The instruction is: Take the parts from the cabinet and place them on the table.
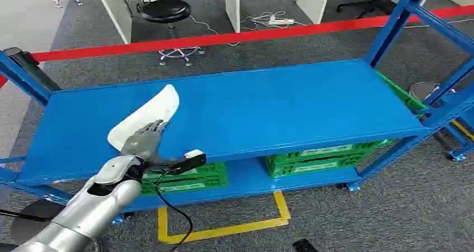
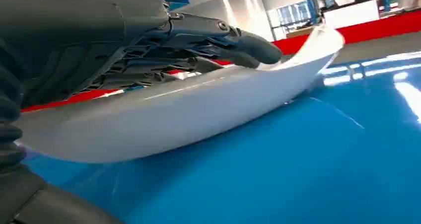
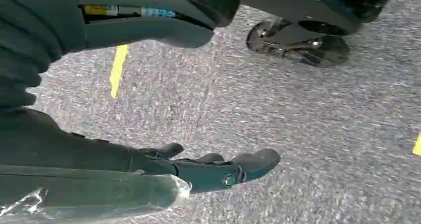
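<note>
A white curved part (image 1: pixel 151 115) lies on the left of the blue shelf top (image 1: pixel 279 104), its near end under my left hand (image 1: pixel 142 141). In the left wrist view the dark fingers (image 2: pixel 213 40) lie across the upper face of the white part (image 2: pixel 188 110), which touches the blue surface (image 2: pixel 298 164) along its lower edge. My left hand lies open on the part. My right hand (image 3: pixel 218 167) hangs over the grey floor with its fingers spread and nothing in it.
Two stacks of green crates (image 1: pixel 318 157) (image 1: pixel 187 179) stand on the lower shelf. Blue uprights (image 1: pixel 391 25) rise at the right corner and at the left (image 1: pixel 22 76). A red line (image 1: pixel 223 38) crosses the floor behind; a yellow outline (image 1: pixel 223 227) marks the floor in front.
</note>
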Controlling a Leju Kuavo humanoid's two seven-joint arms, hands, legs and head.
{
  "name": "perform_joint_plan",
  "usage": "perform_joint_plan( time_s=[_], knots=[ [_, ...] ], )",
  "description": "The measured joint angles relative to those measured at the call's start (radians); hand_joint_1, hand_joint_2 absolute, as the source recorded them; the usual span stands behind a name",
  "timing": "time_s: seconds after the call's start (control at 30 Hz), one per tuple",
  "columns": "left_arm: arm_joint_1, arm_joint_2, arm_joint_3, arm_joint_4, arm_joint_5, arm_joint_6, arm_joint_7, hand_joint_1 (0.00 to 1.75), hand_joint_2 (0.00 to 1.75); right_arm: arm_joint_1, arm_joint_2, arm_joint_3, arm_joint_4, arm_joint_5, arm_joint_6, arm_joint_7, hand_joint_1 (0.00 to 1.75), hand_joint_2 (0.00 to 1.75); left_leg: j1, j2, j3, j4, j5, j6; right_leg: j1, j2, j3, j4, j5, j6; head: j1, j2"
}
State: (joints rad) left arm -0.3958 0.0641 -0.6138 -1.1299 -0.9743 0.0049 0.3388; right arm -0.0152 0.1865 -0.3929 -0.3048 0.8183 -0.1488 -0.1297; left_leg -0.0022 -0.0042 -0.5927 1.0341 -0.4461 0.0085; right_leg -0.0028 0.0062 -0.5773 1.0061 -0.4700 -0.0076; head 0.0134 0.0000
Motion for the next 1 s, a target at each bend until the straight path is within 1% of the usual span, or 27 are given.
perform_joint_plan(
  time_s=[0.03,0.07,0.1,0.13,0.17,0.2,0.23,0.3,0.33,0.37,0.4,0.43,0.47,0.5,0.53,0.57,0.6,0.63,0.67,0.7,0.73,0.93,0.97,1.0],
  knots=[
    [-0.005,0.000,0.000,0.006,0.000,-0.006,0.001,0.00,1.75,-0.002,0.000,0.001,0.000,-0.002,0.000,-0.002,0.00,1.75,-0.003,0.000,0.012,-0.024,-0.007,0.002,0.006,0.001,-0.005,0.005,-0.002,0.005,0.000,0.000],
    [-0.010,-0.003,0.000,0.011,0.000,-0.008,0.001,0.05,1.75,-0.002,0.000,0.003,-0.001,-0.003,0.001,-0.002,0.00,1.75,-0.003,0.000,0.008,-0.022,-0.012,0.004,0.005,0.000,-0.009,0.004,0.001,0.010,0.002,0.000],
    [-0.012,-0.003,0.000,0.015,-0.001,-0.009,0.001,1.50,1.75,-0.001,0.000,0.006,-0.001,-0.004,0.002,-0.002,0.00,1.75,-0.005,-0.002,0.007,-0.023,-0.012,0.007,0.003,-0.001,-0.008,0.002,0.001,0.014,0.002,0.000],
    [-0.014,-0.003,0.000,0.018,-0.001,-0.012,0.001,1.75,1.75,-0.001,0.000,0.007,-0.001,-0.006,0.003,-0.003,0.00,1.75,-0.006,-0.002,0.008,-0.025,-0.010,0.012,0.002,-0.002,-0.006,-0.001,0.003,0.020,0.000,0.000],
    [-0.016,-0.003,0.000,0.020,-0.001,-0.014,0.001,1.75,1.75,-0.002,0.000,0.008,-0.002,-0.008,0.003,-0.003,0.00,1.75,0.002,-0.001,0.014,-0.038,-0.003,0.021,0.002,-0.001,-0.010,0.003,-0.004,0.026,0.000,0.000],
    [-0.018,-0.004,0.000,0.025,-0.001,-0.015,0.001,1.75,1.75,-0.001,0.000,0.009,-0.003,-0.010,0.003,-0.007,0.00,1.75,0.002,0.001,0.016,-0.040,-0.001,0.025,0.001,-0.002,-0.023,0.025,-0.021,0.030,0.003,0.000],
    [-0.018,-0.005,0.000,0.029,-0.001,-0.015,0.001,1.75,1.75,-0.002,0.000,0.012,-0.003,-0.012,0.003,-0.010,0.00,1.75,0.002,0.001,0.016,-0.040,-0.002,0.029,0.000,-0.002,-0.050,0.086,-0.057,0.034,0.008,0.000],
    [-0.016,-0.005,0.000,0.038,-0.001,-0.016,0.001,1.75,1.75,0.000,0.000,0.015,-0.005,-0.018,0.004,-0.019,0.00,1.75,0.000,0.002,0.015,-0.040,-0.002,0.030,-0.002,-0.002,-0.125,0.244,-0.125,0.040,0.008,0.000],
    [-0.014,-0.005,0.000,0.043,-0.001,-0.016,0.006,1.75,1.75,0.001,0.000,0.016,-0.005,-0.021,0.007,-0.025,0.00,1.75,0.000,0.002,0.015,-0.040,-0.002,0.030,-0.002,-0.002,-0.156,0.305,-0.141,0.042,0.010,0.000],
    [-0.013,-0.005,0.001,0.046,-0.001,-0.014,0.011,1.75,1.75,0.001,0.000,0.016,-0.005,-0.026,0.007,-0.029,0.00,1.75,0.000,0.002,0.015,-0.040,-0.002,0.030,-0.002,-0.002,-0.163,0.314,-0.131,0.044,0.009,0.000],
    [-0.012,-0.005,0.002,0.049,-0.003,-0.011,0.017,1.75,1.75,0.001,0.000,0.017,-0.005,-0.029,0.010,-0.035,0.00,1.75,0.000,0.001,0.016,-0.039,-0.002,0.030,-0.002,-0.002,-0.147,0.279,-0.101,0.044,0.011,0.000],
    [-0.011,-0.006,0.006,0.052,-0.006,-0.004,0.025,1.75,1.75,0.001,0.000,0.020,-0.006,-0.032,0.011,-0.040,0.00,1.75,0.001,0.001,0.017,-0.039,-0.003,0.029,-0.003,-0.002,-0.111,0.203,-0.057,0.042,0.010,0.000],
    [-0.011,-0.007,0.012,0.055,-0.010,0.001,0.029,1.75,1.75,-0.001,0.000,0.024,-0.006,-0.035,0.011,-0.045,0.00,1.75,0.001,0.001,0.019,-0.038,-0.004,0.027,-0.006,-0.003,-0.059,0.101,-0.010,0.042,0.011,0.000],
    [-0.012,-0.007,0.018,0.056,-0.014,0.007,0.030,1.75,1.75,-0.001,0.000,0.026,-0.007,-0.037,0.011,-0.046,0.00,1.75,-0.001,0.000,0.018,-0.037,-0.007,0.023,-0.009,-0.003,-0.024,0.028,0.008,0.041,0.010,0.000],
    [-0.015,-0.007,0.024,0.058,-0.018,0.013,0.032,1.75,1.75,-0.003,0.000,0.029,-0.007,-0.039,0.012,-0.047,0.00,1.75,-0.009,-0.001,0.013,-0.029,-0.010,0.017,-0.006,-0.002,0.001,0.001,-0.005,0.038,0.011,0.000],
    [-0.017,-0.007,0.027,0.060,-0.019,0.018,0.034,1.75,1.75,-0.003,0.000,0.033,-0.007,-0.040,0.013,-0.048,0.00,1.75,-0.009,-0.002,0.011,-0.031,-0.005,0.011,-0.007,-0.001,-0.005,0.006,-0.003,0.030,0.006,0.000],
    [-0.020,-0.007,0.028,0.061,-0.021,0.024,0.036,1.75,1.75,-0.002,0.000,0.034,-0.008,-0.041,0.013,-0.048,0.00,1.75,-0.008,-0.002,0.011,-0.032,-0.004,0.009,-0.005,-0.001,-0.006,0.007,-0.004,0.028,0.009,0.000],
    [-0.023,-0.007,0.032,0.063,-0.023,0.031,0.039,1.75,1.75,0.000,0.000,0.036,-0.008,-0.044,0.013,-0.048,0.00,1.75,-0.006,-0.002,0.012,-0.033,-0.003,0.006,-0.003,-0.001,-0.006,0.008,-0.004,0.022,0.008,0.000],
    [-0.027,-0.007,0.039,0.064,-0.026,0.036,0.039,1.75,1.75,-0.001,0.000,0.039,-0.008,-0.047,0.013,-0.048,0.00,1.75,-0.006,-0.002,0.013,-0.031,-0.008,0.000,-0.006,-0.001,-0.003,0.002,-0.001,0.014,0.008,0.000],
    [-0.029,-0.007,0.048,0.066,-0.030,0.039,0.040,1.75,1.75,-0.002,0.000,0.042,-0.009,-0.047,0.013,-0.048,0.00,1.75,-0.004,-0.002,0.009,-0.017,-0.024,-0.005,-0.009,-0.003,-0.001,-0.001,0.002,0.009,0.009,0.000],
    [-0.030,-0.007,0.049,0.066,-0.031,0.040,0.040,1.75,1.75,-0.002,0.000,0.042,-0.009,-0.047,0.013,-0.048,0.00,1.75,-0.004,-0.001,0.006,-0.012,-0.029,-0.006,-0.009,-0.003,0.000,-0.001,0.002,0.008,0.007,0.000],
    [-0.030,-0.007,0.050,0.066,-0.031,0.040,0.040,1.75,1.75,-0.002,0.000,0.043,-0.009,-0.047,0.013,-0.048,0.00,1.75,-0.004,-0.001,0.005,-0.010,-0.031,-0.007,-0.009,-0.003,0.000,-0.001,0.002,0.008,0.006,0.000],
    [-0.030,-0.007,0.050,0.066,-0.031,0.041,0.040,1.75,1.75,-0.002,0.000,0.043,-0.009,-0.047,0.013,-0.048,0.00,1.75,-0.004,-0.001,0.004,-0.005,-0.035,-0.007,-0.009,-0.003,0.000,-0.001,0.002,0.008,0.005,0.000],
    [-0.032,-0.007,0.052,0.067,-0.032,0.042,0.040,1.75,1.75,-0.003,0.000,0.043,-0.009,-0.047,0.013,-0.048,0.00,1.75,-0.004,-0.001,-0.005,0.016,-0.049,-0.010,-0.009,-0.003,0.000,-0.002,0.002,0.005,0.002,0.000]
  ],
)
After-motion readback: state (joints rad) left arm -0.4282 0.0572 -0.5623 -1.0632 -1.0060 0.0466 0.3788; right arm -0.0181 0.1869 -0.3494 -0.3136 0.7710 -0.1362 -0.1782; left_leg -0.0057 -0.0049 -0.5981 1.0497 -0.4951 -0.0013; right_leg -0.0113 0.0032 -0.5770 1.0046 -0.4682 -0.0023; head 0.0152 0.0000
